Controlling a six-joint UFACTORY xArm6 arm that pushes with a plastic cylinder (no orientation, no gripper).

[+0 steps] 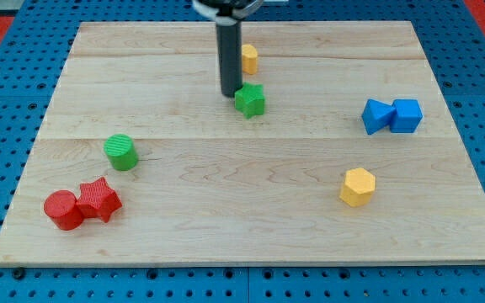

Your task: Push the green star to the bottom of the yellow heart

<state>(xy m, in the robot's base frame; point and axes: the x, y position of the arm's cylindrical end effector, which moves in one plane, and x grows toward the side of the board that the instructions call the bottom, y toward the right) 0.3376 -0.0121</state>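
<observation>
The green star (250, 99) lies on the wooden board in the upper middle of the view. The yellow heart (249, 58) sits just above it toward the view's top, partly hidden behind the rod. My tip (230, 94) rests on the board at the green star's left side, touching or nearly touching it. The dark rod rises straight up from there to the view's top edge.
A green cylinder (121, 152) sits at the left. A red cylinder (62, 209) and a red star (98, 199) touch at the bottom left. Two blue blocks (391, 115) sit together at the right. A yellow hexagon (358, 186) lies at the lower right.
</observation>
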